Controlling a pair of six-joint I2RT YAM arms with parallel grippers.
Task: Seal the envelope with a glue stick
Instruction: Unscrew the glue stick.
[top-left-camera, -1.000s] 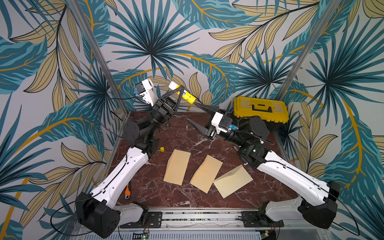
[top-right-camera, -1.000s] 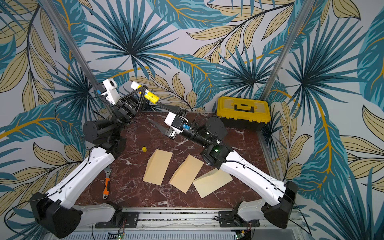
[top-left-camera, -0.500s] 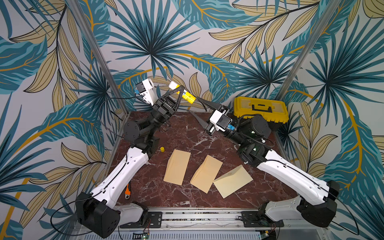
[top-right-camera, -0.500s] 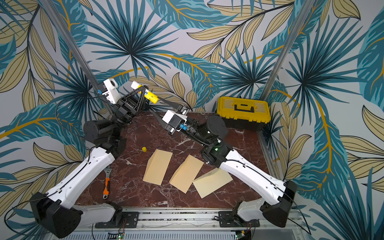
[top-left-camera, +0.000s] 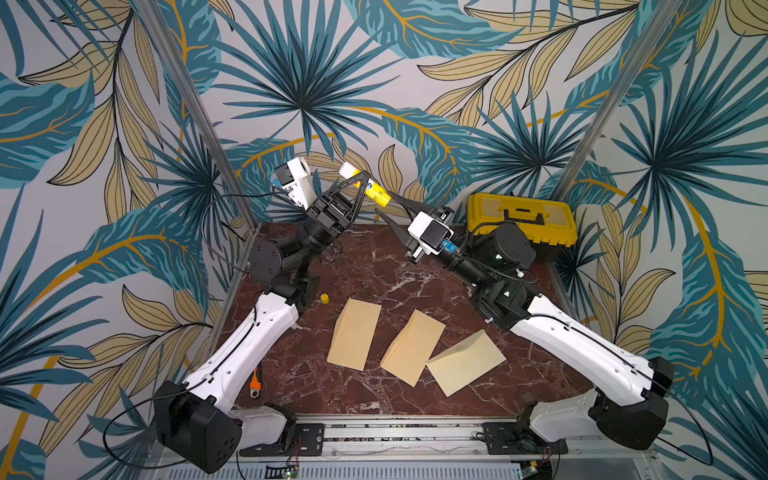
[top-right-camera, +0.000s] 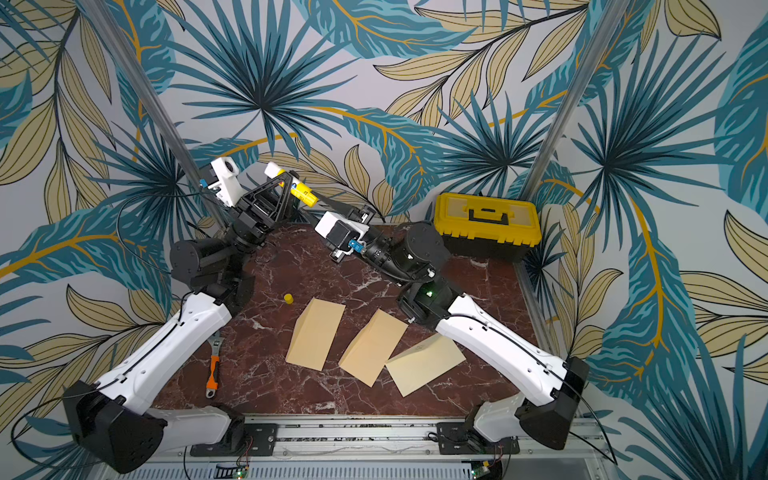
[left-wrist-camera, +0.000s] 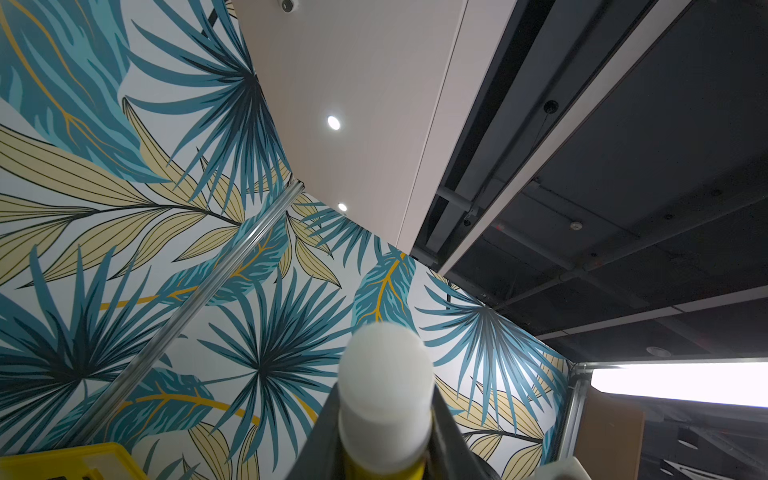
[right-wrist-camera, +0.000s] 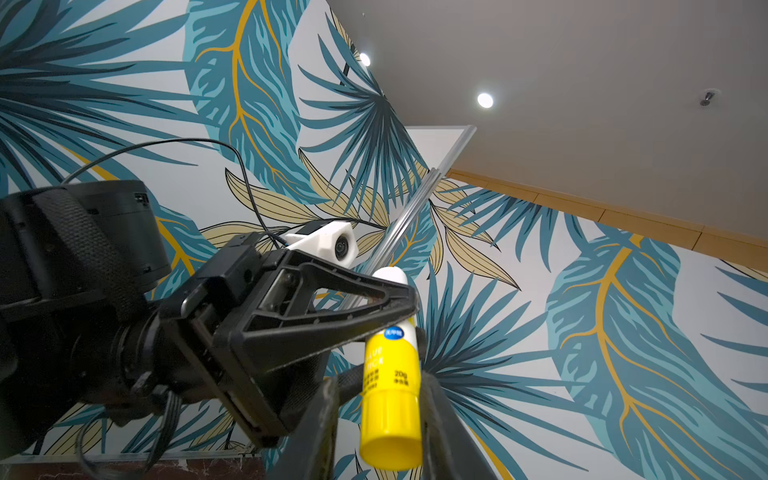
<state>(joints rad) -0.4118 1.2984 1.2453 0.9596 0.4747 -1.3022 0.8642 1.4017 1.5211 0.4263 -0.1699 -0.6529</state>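
Grips the glue stick (top-left-camera: 372, 191) in the left gripper (top-left-camera: 362, 182), jaws clamped across the tube just behind its bare white tip. Places the right gripper (top-left-camera: 383, 202) at the opposite, yellow end, one finger (right-wrist-camera: 316, 432) on each side. Shows a sliver of gap beside that finger in the right wrist view, so cannot tell whether squeezing yet or only straddling.

Looks like a twist of the base or a handover, judged from the two-ended hold. Risks a drop to the table (top-left-camera: 374, 266) if let go by the left before being pinched firmly by the right. Risks a skewed tube if squeezed off-centre. Risks smearing exposed glue onto the left fingers, given the grip so near the tip.

Reaches both arms up toward the back wall, forearms lifted, wrists tilted upward, fingertips meeting nose to nose along the stick.

Leaves the yellow cap (top-left-camera: 324, 297) far below the left gripper. Leaves three tan envelopes (top-left-camera: 354, 334) (top-left-camera: 413, 347) (top-left-camera: 465, 368) flat, well below both grippers and nearer the arm bases.
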